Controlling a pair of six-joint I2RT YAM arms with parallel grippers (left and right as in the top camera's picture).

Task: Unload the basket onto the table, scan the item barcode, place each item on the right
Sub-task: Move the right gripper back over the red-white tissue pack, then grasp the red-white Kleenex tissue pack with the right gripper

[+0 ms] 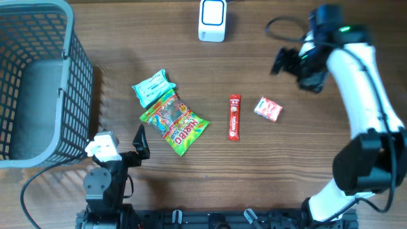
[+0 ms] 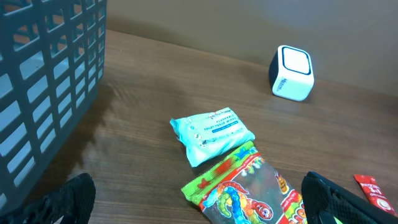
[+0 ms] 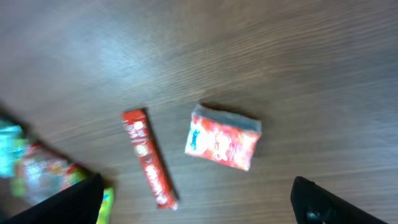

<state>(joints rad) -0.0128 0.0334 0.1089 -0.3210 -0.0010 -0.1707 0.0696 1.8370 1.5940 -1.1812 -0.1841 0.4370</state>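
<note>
Items for scanning all lie loose on the counter (image 1: 210,172), none of them lifted, so the step in hand looks like the opening one: choosing a package and reaching for it. The small red packet (image 1: 268,109) lies flat at the right of the group, just beside the red stick (image 1: 234,117) but not touching it. It is the one nearest the right pincer (image 1: 284,62), which hangs above the counter up and to the right of it, jaws wide apart with nothing between them. The right wrist view looks down on that packet and the stick, so I judge one of these two to be the target, more likely the packet.

The next move calls for the right arm to come down over the packet, close on its edges, then carry it to the white scanner (image 1: 212,20) at the far edge of the counter and turn the printed code toward it. Where the barcode sits cannot be told from here.

Further left, the gummy bag (image 1: 175,122) overlaps the teal tissue pack (image 1: 152,88). The left pincer (image 1: 124,147) hangs above the counter at the near edge, also spread open and empty, beside the grey basket (image 1: 79,83).

Count: four items, one of each kind; one scanner; one basket; two pincers.
</note>
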